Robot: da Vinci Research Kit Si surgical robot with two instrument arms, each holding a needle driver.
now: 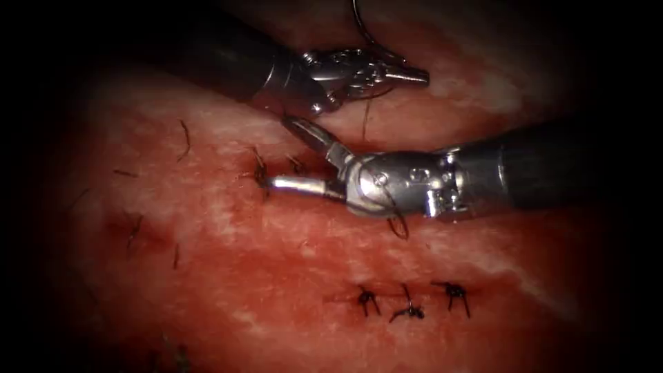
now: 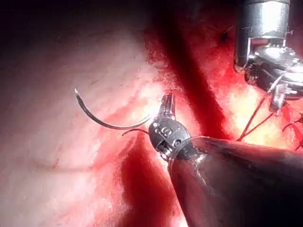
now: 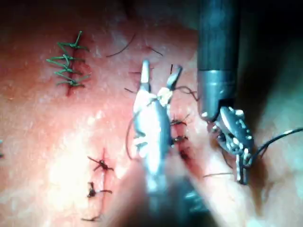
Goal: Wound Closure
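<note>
The right tool (image 1: 276, 155) reaches in from the right with its two jaws spread wide and nothing between them: the lower one lies flat with its tip at a knot (image 1: 260, 174) on the cut (image 1: 276, 169), the upper one angles up and away. From the right wrist view the same fork shows, open over the stitched line.

The left tool (image 1: 414, 76) sits beyond it, toward the far edge of the tissue (image 1: 228, 276), jaws closed on the needle (image 2: 102, 118). In the left wrist view it grips the needle close to its thread end, and the curve sweeps away from the jaws to a free point, clear of the tissue. So the needle is up and to the right of the open right tool, with the left arm the one that has it; its long arc runs away from the left tool's jaws. In the endoscope view I can make out only a thin arc rising from those jaws to the frame's top edge, and whether that is needle or thread (image 1: 364, 117) I cannot tell.

A dark strand drops from the left tool toward the cut, and a loop hangs under the right tool's wrist. Near the front edge of the tissue sits a row of three finished knots (image 1: 407, 300), and cut ends of thread (image 1: 185, 138) lie scattered left of the cut.
</note>
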